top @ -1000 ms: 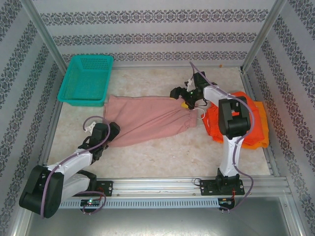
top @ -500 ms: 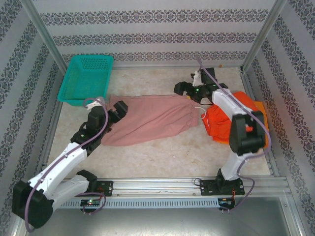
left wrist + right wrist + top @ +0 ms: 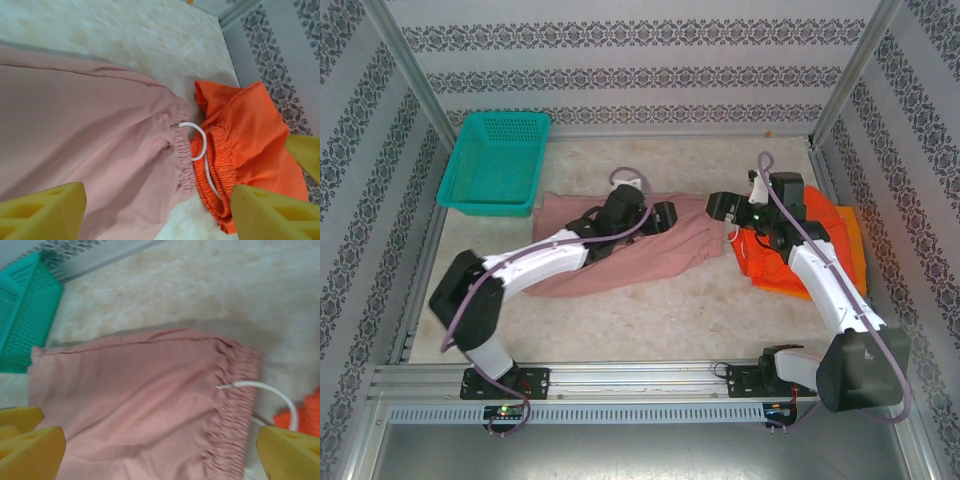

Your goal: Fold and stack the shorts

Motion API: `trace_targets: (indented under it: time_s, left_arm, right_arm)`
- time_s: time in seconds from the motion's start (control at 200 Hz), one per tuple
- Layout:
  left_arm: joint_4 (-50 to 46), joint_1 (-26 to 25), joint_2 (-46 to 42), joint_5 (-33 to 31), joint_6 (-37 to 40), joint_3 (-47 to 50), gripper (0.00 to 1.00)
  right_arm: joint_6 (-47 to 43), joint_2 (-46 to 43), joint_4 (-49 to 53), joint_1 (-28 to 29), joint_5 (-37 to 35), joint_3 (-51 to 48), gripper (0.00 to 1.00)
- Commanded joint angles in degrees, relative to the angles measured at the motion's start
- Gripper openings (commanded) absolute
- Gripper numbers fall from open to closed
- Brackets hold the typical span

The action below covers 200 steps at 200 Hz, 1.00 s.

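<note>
Marbled table [image 3: 650, 310] carries the dusty pink shorts [image 3: 620, 250] spread at its centre, waistband against the red-orange shorts [image 3: 770, 255] nearer the right edge. Your left gripper [image 3: 665, 215] and right gripper [image 3: 725, 207] hover over the pink cloth's far side, both released, holding nothing. Pinch waistband cloth, not the white drawstring [image 3: 195, 137]. Wrist views resolve that drawstring; overhead, you see the teal basket [image 3: 495, 160] at the far-left corner.

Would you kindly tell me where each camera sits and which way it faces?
Top external: high behind the robot, looking down on the table; left arm, right arm, left gripper, right gripper.
Left wrist: on the left arm, facing pink shorts and red-orange shorts; its yellow fingers below.
Right wrist: on the right arm, facing pink shorts and teal basket; its fingers below.
Shared: both wrist views show the white drawstring.
</note>
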<state>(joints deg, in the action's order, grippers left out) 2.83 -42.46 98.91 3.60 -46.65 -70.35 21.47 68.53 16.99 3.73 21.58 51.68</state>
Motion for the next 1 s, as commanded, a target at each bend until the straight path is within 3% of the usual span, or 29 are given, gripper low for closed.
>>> trace_targets:
  time_s: [0.0,0.285,0.4,0.57,0.699,0.824,0.994]
  left_arm:
    - [1.8,-1.46,7.16,4.28,0.98,-7.27,0.68]
    - [-1.78,-2.02,25.31,7.82,-0.08,-24.17,0.43]
    - [-3.5,-1.93,29.58,6.66,-0.42,-26.12,0.35]
    - [-1.13,-1.71,29.67,4.97,-2.4,-19.47,0.28]
    - [2.43,-0.99,27.39,5.06,-4.95,-10.21,0.27]
    - [8.4,-0.26,24.18,4.68,-7.43,-0.94,0.24]
    - [10.56,-0.09,21.73,4.34,-8.46,4.07,0.22]
  right_arm:
    - [1.77,-3.15,-1.06,-1.61,-2.56,-2.93,0.98]
    - [5.77,-1.31,-0.37,-6.46,2.97,-6.11,0.98]
    - [4.94,1.07,-0.31,-6.91,5.63,-6.24,0.97]
    - [6.37,5.99,-0.27,-6.91,7.22,-5.57,0.95]
    - [8.31,11.81,-0.56,-6.42,9.3,-4.11,0.86]
    - [9.2,17.93,-1.17,-3.57,9.43,-2.11,0.81]
    - [11.1,24.13,-2.22,0.46,7.07,0.35,0.74]
